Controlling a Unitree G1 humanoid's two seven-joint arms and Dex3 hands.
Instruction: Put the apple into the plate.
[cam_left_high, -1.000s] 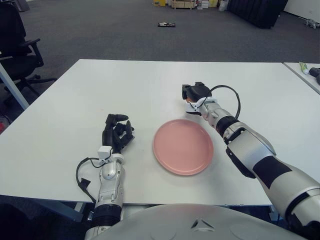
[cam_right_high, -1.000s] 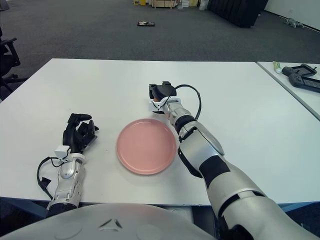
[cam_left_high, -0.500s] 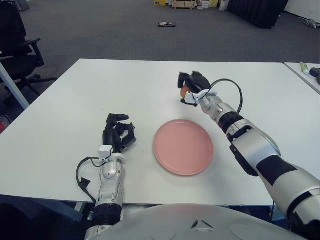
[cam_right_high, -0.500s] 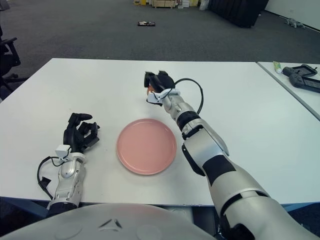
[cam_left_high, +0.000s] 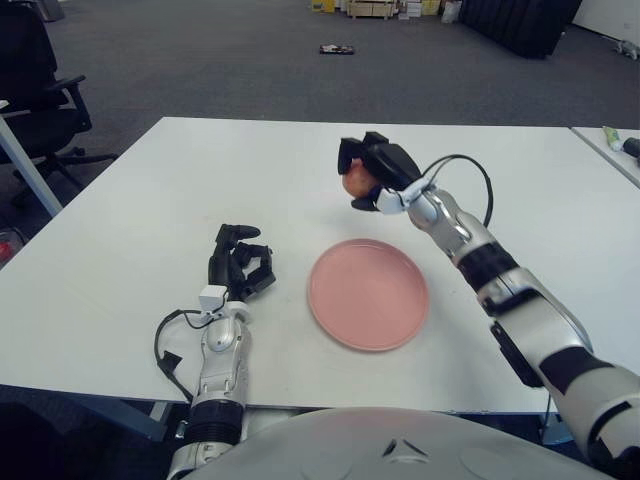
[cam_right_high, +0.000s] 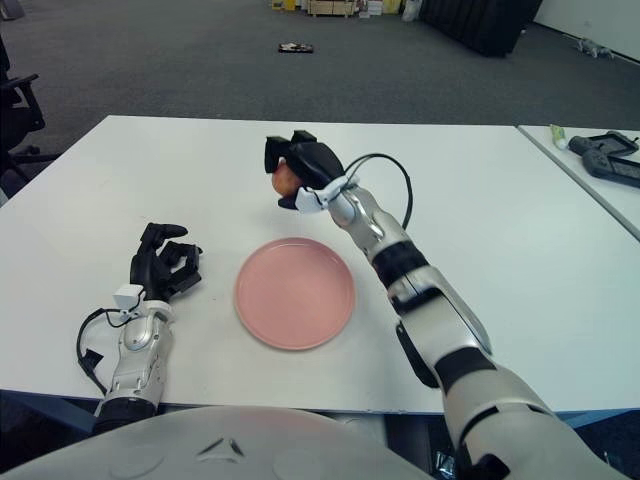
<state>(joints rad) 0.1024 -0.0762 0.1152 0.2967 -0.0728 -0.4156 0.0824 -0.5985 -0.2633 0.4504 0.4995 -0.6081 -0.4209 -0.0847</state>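
A small reddish apple (cam_left_high: 355, 182) is held in the air by my right hand (cam_left_high: 372, 172), whose black fingers curl round it from above and behind. It hangs above the white table (cam_left_high: 130, 220), a little beyond the far left rim of the pink plate (cam_left_high: 368, 294). The plate lies flat near the table's middle front and holds nothing. My left hand (cam_left_high: 238, 268) shows to the left of the plate, fingers curled and holding nothing.
A black office chair (cam_left_high: 40, 100) stands off the table's far left corner. A second table (cam_right_high: 590, 160) at the right carries a dark device and a small tube. A cable (cam_left_high: 165, 350) loops beside my left forearm.
My right hand has lifted the apple off the table and carried it left and up, toward the plate's far left side. The left hand has barely moved.
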